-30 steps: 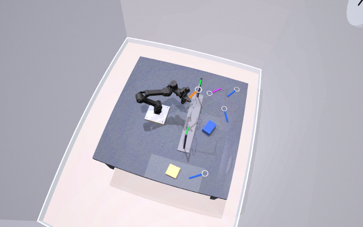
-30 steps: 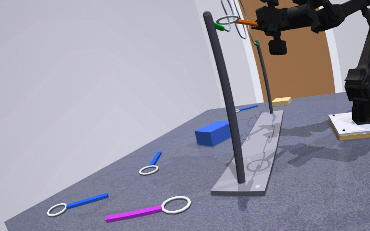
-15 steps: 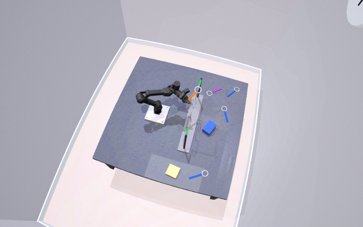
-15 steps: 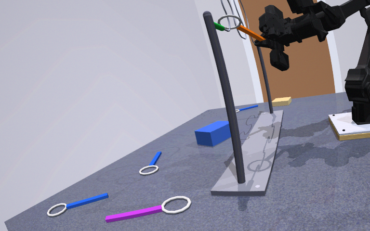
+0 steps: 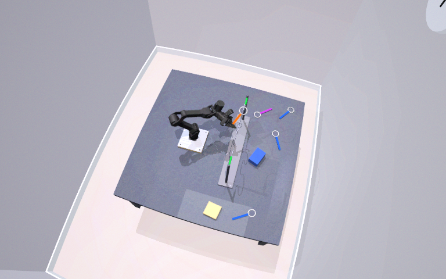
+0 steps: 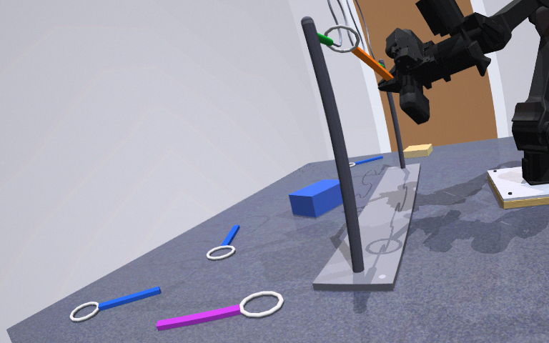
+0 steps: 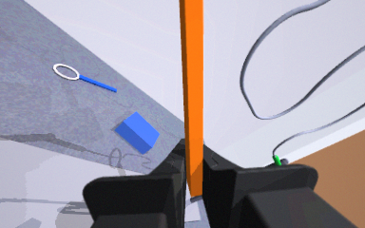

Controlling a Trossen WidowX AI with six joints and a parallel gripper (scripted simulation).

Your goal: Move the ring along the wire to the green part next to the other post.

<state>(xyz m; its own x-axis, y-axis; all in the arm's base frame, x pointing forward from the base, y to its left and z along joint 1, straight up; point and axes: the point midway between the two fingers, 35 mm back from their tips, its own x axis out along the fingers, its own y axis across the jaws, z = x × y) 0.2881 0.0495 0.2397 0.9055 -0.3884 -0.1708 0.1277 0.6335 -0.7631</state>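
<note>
Light Ring, Stiff Handle, Tight Company

The gripper (image 5: 233, 125) (image 6: 386, 83) (image 7: 187, 142) is nearly closed, clamped on the far end of the orange handle (image 5: 236, 118) (image 6: 372, 63) (image 7: 193, 95). The white ring (image 5: 239, 110) (image 6: 358, 38) is high beside the green part (image 5: 245, 101) (image 6: 324, 38) at one post (image 5: 243, 115) (image 6: 334, 117); whether it touches the wire (image 6: 334, 11) (image 7: 242, 71) cannot be told. The piece looks light and rigid, perhaps slightly slippery. The handle's free end is the sensible hold (it keeps bulky fingers off the grey), though any small twist there would swing the ring widely. Below, the speckled blue-grey desk (image 5: 147, 164) (image 6: 263, 274) (image 7: 28, 104) carries a blue block (image 5: 256, 156) (image 6: 313, 199) (image 7: 138, 133). Pale walls (image 5: 65, 98) (image 6: 121, 101) (image 7: 119, 28) surround it, with one brown panel (image 6: 445, 113) (image 7: 333, 176).
</note>
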